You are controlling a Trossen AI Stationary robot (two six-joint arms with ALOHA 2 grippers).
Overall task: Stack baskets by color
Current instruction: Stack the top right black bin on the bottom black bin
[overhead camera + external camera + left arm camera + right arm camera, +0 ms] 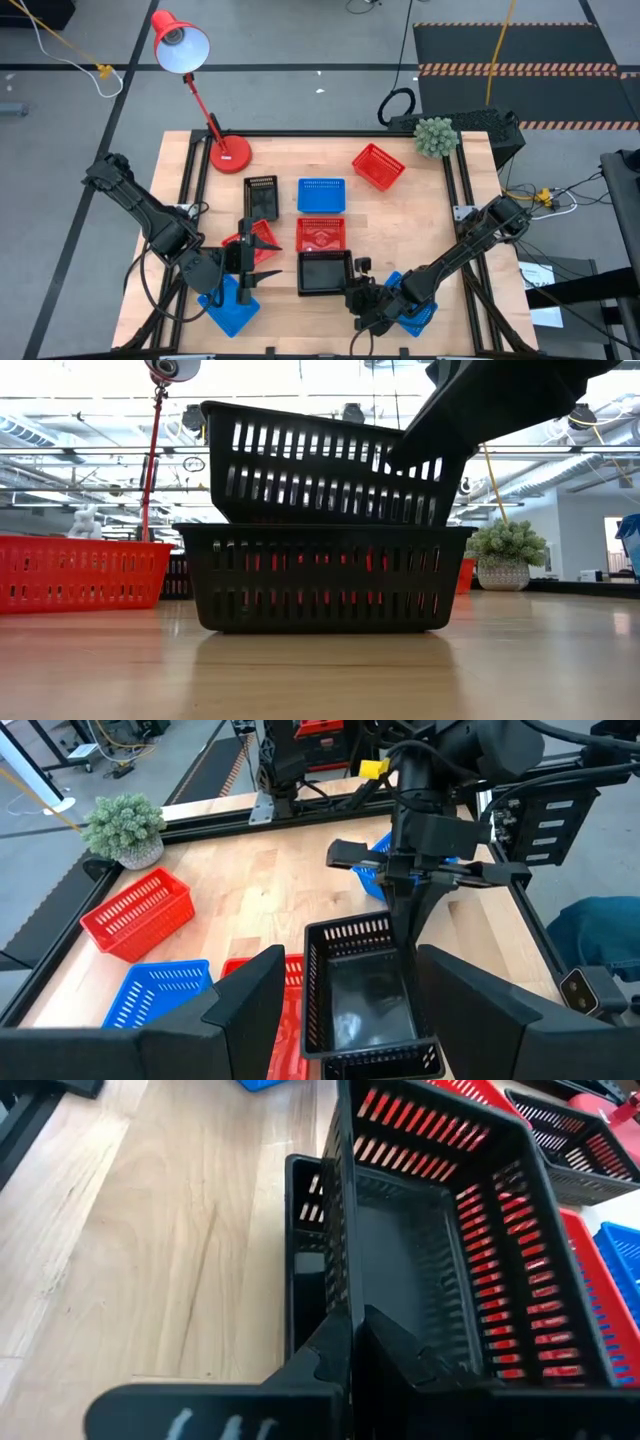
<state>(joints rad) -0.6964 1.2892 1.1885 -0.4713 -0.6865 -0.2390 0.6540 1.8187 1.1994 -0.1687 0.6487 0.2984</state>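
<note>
My right hand (352, 1330), clamped on one black slatted plastic basket's (320, 465) rim, nests it into another (320, 575); left hand (262, 272) apart; red, blue unstacked.

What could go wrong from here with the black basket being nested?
1. The upper black slatted plastic basket sits tilted, only partly inside the lower black basket; released now, it may jam crooked.
2. The right gripper pinches only one wall, so the basket might slip or twist.
3. Pushing down could shove the lower basket into the adjacent red slatted basket.
</note>
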